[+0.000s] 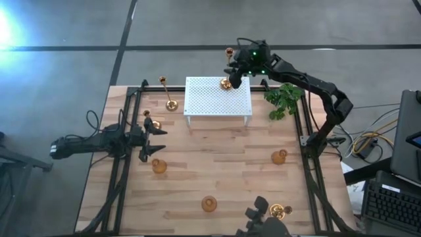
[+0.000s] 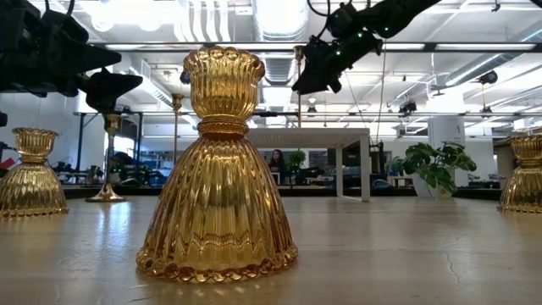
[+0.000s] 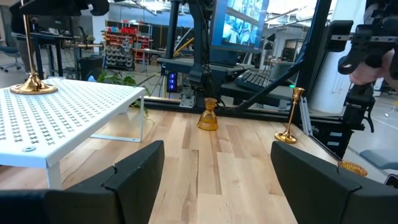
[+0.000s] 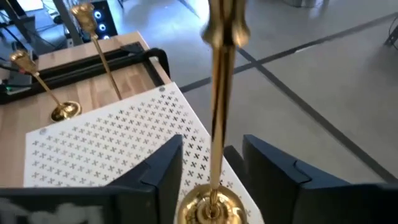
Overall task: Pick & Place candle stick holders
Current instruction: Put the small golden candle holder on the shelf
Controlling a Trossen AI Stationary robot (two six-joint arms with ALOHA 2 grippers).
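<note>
Right hand (image 4: 211, 177) over white stand (image 1: 218, 96), fingers spread either side of tall candle holder (image 4: 214, 124) standing upright near stand's far edge, a little right of middle. Left hand (image 1: 152, 139) spread, empty, above desk (image 1: 217, 164) left side.

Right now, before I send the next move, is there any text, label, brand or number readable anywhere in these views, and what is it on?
None readable.
Monitor behind the table: bright blue content, too blurred to read.
Gold candle stick holders, white perforated stand, left gripper, right gripper: no markings visible.
Shelving in the room: coloured items, nothing legible.
</note>
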